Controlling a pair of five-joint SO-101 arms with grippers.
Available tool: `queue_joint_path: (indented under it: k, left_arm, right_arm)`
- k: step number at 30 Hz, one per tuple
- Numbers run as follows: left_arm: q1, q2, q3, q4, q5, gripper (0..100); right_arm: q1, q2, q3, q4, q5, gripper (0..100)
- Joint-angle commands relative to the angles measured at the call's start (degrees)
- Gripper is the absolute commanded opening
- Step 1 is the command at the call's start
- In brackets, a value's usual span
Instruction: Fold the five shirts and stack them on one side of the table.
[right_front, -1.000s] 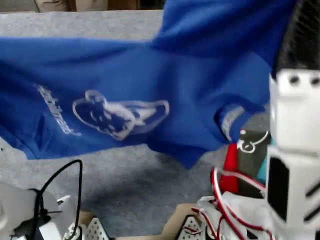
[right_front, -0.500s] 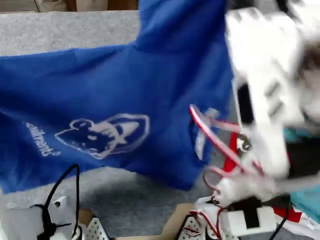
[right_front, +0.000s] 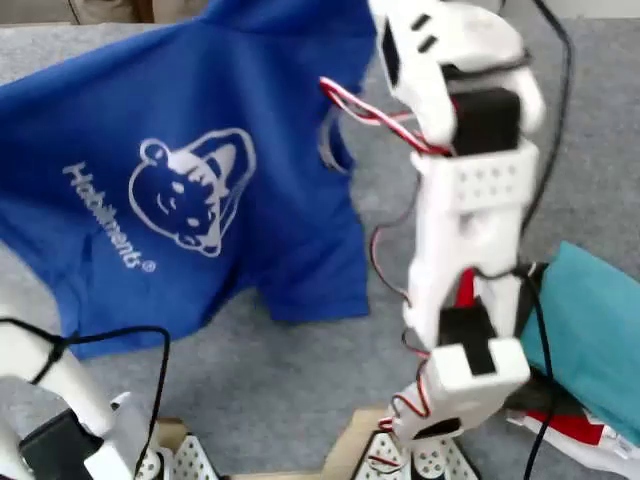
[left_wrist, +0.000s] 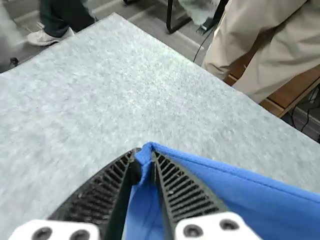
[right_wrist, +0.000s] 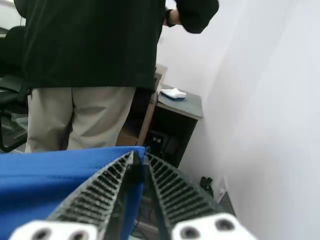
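Left fingers (left_wrist: 175, 186) are black and ribbed, clamped tight on a corner edge of the blue fabric T-shirt (left_wrist: 235, 200) with a white cartoon print. The hem pokes out just at the fingertips, and the rest of the cloth runs back from them toward the wrist. Grey felt table (left_wrist: 100, 95) lies beyond and below the fingertips; cannot tell how near it is or if the tips touch it.

Right fingers (right_wrist: 170, 192) are also closed, pinching another blue edge of the T-shirt (right_wrist: 60, 185). The cloth sits between the fingers and spreads off to one side of them, lifted with the room behind the tips.

In the high view the T-shirt (right_front: 200, 200) spreads print-up over the table (right_front: 290, 390), one end rising toward the head of the white right arm (right_front: 470, 200). The left arm (right_front: 60, 400) stands at the near corner. A teal folded cloth (right_front: 590, 330) lies beside the right arm's base on red and white fabric (right_front: 560, 428), well apart from the pinched edges.
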Motion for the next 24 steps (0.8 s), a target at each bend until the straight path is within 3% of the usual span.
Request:
queue_joint_path:
  k: [1,6,9,20,24]
  left_arm:
    - [-0.26,-0.40,12.31,-22.33,0.62,2]
    - [4.13,-0.40,24.18,-43.69,0.44,2]
    - [5.36,-0.31,27.78,-50.29,0.18,2]
    - [4.04,9.71,23.21,-51.16,-4.75,2]
    - [3.60,9.71,22.86,-45.71,-7.12,2]
  right_arm:
    - [-0.04,4.97,-0.31,-6.59,0.09,0.4]
    - [-1.36,12.70,-0.40,-10.90,0.18,0.4]
    - [-2.42,15.52,-0.48,-11.43,0.09,0.4]
    - [-2.24,16.66,-0.13,-10.90,0.00,0.4]
    - [-2.15,16.40,-1.27,-5.89,0.35,0.4]
